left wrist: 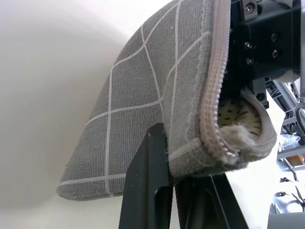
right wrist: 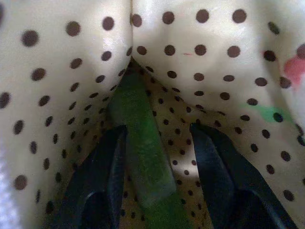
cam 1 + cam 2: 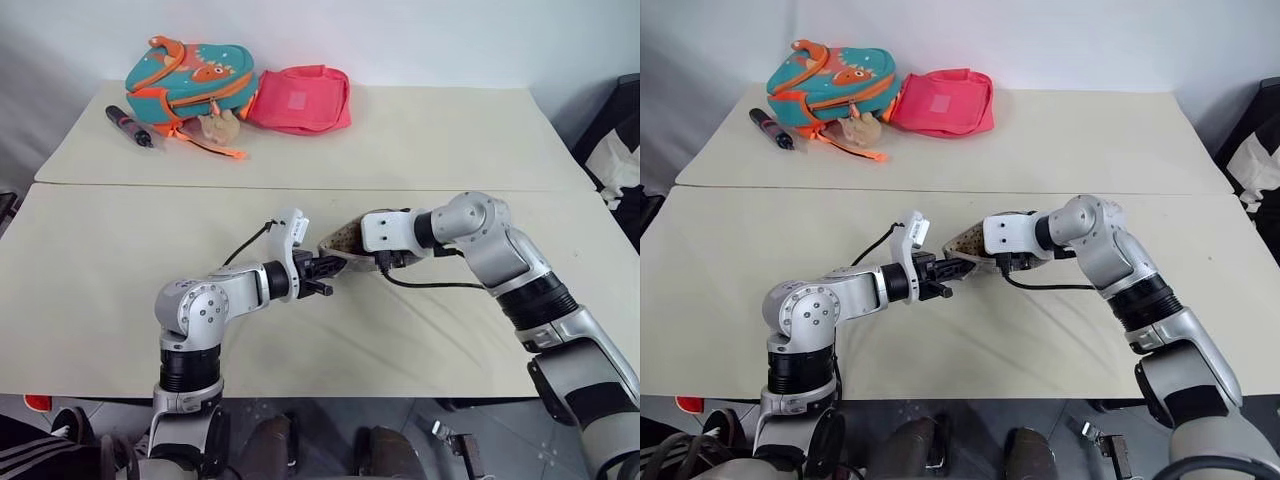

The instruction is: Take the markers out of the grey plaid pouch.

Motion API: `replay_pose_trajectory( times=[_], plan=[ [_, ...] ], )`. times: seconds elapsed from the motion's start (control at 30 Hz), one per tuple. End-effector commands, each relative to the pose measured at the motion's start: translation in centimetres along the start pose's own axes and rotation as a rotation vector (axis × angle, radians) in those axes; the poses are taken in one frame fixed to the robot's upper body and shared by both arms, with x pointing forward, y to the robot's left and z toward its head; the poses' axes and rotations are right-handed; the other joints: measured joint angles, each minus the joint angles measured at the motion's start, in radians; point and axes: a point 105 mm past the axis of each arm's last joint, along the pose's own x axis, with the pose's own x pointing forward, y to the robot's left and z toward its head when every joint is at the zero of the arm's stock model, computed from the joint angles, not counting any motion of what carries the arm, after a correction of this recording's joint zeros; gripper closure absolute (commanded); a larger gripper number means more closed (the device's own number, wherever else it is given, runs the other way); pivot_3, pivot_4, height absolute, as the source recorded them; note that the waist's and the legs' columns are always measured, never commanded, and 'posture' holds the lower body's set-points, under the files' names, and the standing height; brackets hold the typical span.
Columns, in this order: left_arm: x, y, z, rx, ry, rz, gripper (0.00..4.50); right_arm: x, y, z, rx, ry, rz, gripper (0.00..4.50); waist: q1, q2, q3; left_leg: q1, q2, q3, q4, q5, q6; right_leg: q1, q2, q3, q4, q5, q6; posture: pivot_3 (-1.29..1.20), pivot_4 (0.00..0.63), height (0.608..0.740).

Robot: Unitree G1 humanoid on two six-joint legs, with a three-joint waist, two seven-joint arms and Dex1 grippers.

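Observation:
The grey plaid pouch (image 3: 338, 240) hangs above the near table, between my two grippers. My left gripper (image 3: 322, 271) is shut on the pouch's lower edge by the open zipper (image 1: 212, 95); the plaid fabric (image 1: 143, 114) drapes over its black fingers (image 1: 150, 191). My right gripper (image 2: 157, 131) reaches inside the pouch, against the cream dotted lining (image 2: 200, 57). A lime green marker (image 2: 143, 143) lies lengthwise between its open fingers, against one finger and clear of the other. The rest of the pouch's contents are hidden.
At the far table's left end lie a teal-and-orange backpack (image 3: 190, 78), a pink-red fabric pouch (image 3: 300, 98) and a thick black pen (image 3: 130, 127). A seam (image 3: 300, 186) runs between the two cream tables. A dark chair (image 3: 615, 150) stands at the right.

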Motion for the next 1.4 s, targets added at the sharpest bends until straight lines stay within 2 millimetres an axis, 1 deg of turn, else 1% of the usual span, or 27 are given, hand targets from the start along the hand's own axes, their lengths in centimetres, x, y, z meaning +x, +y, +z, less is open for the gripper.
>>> replay_pose_trajectory(
  times=[0.03,0.2,0.4,0.53,0.57,0.67,0.73,0.77,0.83,0.93,1.03,1.17,1.23,1.3,1.37,1.4],
  plan=[
    [0.1,-0.9,0.6,0.025,-0.018,-0.037,4.5,0.3,-0.3,-0.1,-0.049,0.022,-0.016,2.3,0.0,0.0,0.0,0.0,0.0,0.0,0.0,0.0,0.0,0.0,0.0,0.0,0.0,0.0,0.0,0.0,0.15,0.74],
    [0.1,-0.9,0.6,0.026,-0.016,-0.038,4.5,1.2,0.1,-0.9,-0.081,0.061,-0.009,2.3,-0.004,0.0,0.0,0.0,0.0,0.0,0.0,0.0,0.0,0.0,0.0,0.0,0.0,0.0,0.0,0.0,0.15,0.74],
    [0.1,-1.0,0.4,0.024,-0.014,-0.043,4.5,2.4,0.4,-1.0,-0.085,0.052,-0.019,2.3,-0.014,0.0,0.0,0.001,0.001,0.0,0.0,0.0,0.0,0.001,0.001,0.001,0.001,0.0,0.0,0.0,0.15,0.74],
    [0.1,-1.1,0.4,0.025,-0.014,-0.046,4.5,2.9,-0.1,-0.4,-0.075,0.018,-0.053,2.3,-0.016,0.0,0.0,0.002,0.003,0.001,0.0,0.001,-0.001,0.001,0.003,0.001,0.001,0.001,-0.001,0.0,0.15,0.74],
    [0.1,-1.1,0.4,0.025,-0.013,-0.045,4.5,3.0,0.3,-0.6,-0.072,0.025,-0.031,2.3,-0.016,0.0,0.0,0.002,0.004,0.001,0.0,0.001,-0.002,0.001,0.004,0.002,0.0,0.001,-0.002,0.0,0.15,0.74],
    [0.1,-1.1,0.4,0.025,-0.015,-0.045,4.5,3.2,1.2,-0.9,-0.034,0.022,0.006,2.87,-0.016,0.0,0.0,0.002,0.005,0.001,0.0,0.001,-0.002,0.001,0.006,0.003,0.0,0.001,-0.002,0.0,0.15,0.74],
    [0.1,-1.1,0.4,0.025,-0.014,-0.044,4.5,3.2,1.1,-0.8,-0.05,0.022,-0.006,3.45,-0.016,0.0,0.0,0.002,0.006,0.001,0.0,0.0,-0.003,0.001,0.007,0.004,0.0,0.001,-0.003,0.0,0.15,0.74],
    [0.0,-1.1,0.4,0.024,-0.014,-0.044,4.5,3.1,0.9,-0.7,-0.057,0.019,-0.019,3.85,-0.016,0.0,0.0,0.002,0.006,0.002,0.0,0.0,-0.003,0.001,0.007,0.005,0.0,0.001,-0.003,0.0,0.15,0.74],
    [0.0,-1.0,0.3,0.023,-0.013,-0.042,4.5,3.0,0.7,-0.6,-0.06,0.018,-0.025,4.48,-0.016,0.0,0.0,0.002,0.006,0.002,0.0,0.0,-0.003,0.0,0.007,0.006,0.0,0.001,-0.003,0.0,0.15,0.74],
    [0.0,-1.1,0.4,0.022,-0.014,-0.043,4.5,2.8,0.4,-0.4,-0.064,0.013,-0.034,4.48,-0.015,0.0,0.0,0.002,0.007,0.002,0.0,0.0,-0.004,0.0,0.008,0.008,0.0,0.001,-0.004,0.0,0.15,0.74],
    [0.0,-1.0,0.4,0.02,-0.017,-0.042,4.5,2.1,0.1,-0.2,-0.056,-0.005,-0.036,4.48,-0.015,0.0,0.0,0.002,0.007,0.002,0.0,0.0,-0.004,0.0,0.008,0.012,0.0,0.001,-0.004,0.0,0.15,0.74],
    [-0.1,-1.1,0.7,-0.015,-0.037,-0.06,4.5,0.3,-0.5,1.5,-0.006,-0.095,-0.033,4.48,-0.012,0.0,0.0,0.001,0.007,0.002,0.0,0.0,-0.004,-0.001,0.008,0.013,0.0,0.001,-0.004,0.0,0.15,0.74],
    [-0.3,-1.5,1.0,-0.037,-0.049,-0.093,4.5,-0.6,-0.7,2.9,0.025,-0.165,-0.032,4.48,-0.01,0.0,0.0,0.0,0.007,0.002,0.0,0.0,-0.004,-0.001,0.008,0.013,-0.001,0.001,-0.004,0.0,0.15,0.74],
    [-1.0,-2.5,1.0,-0.028,-0.024,-0.171,4.5,-1.9,-0.5,4.0,0.058,-0.214,0.001,4.48,-0.01,0.001,0.001,0.0,0.007,0.002,0.0,0.0,-0.004,-0.001,0.008,0.014,-0.002,0.001,-0.004,0.0,0.15,0.74],
    [-1.7,-3.2,1.5,-0.084,-0.041,-0.252,4.5,-3.0,0.0,4.3,0.074,-0.218,0.05,4.48,-0.008,0.001,0.001,0.0,0.007,0.002,0.0,0.0,-0.004,-0.001,0.009,0.015,-0.002,0.001,-0.004,0.0,0.15,0.74],
    [-2.0,-3.3,1.7,-0.103,-0.045,-0.273,4.5,-3.4,0.0,4.4,0.114,-0.232,0.066,4.48,-0.006,0.001,0.001,0.0,0.007,0.002,0.0,0.0,-0.004,-0.001,0.009,0.015,-0.002,0.001,-0.004,0.0,0.15,0.74]
  ],
)
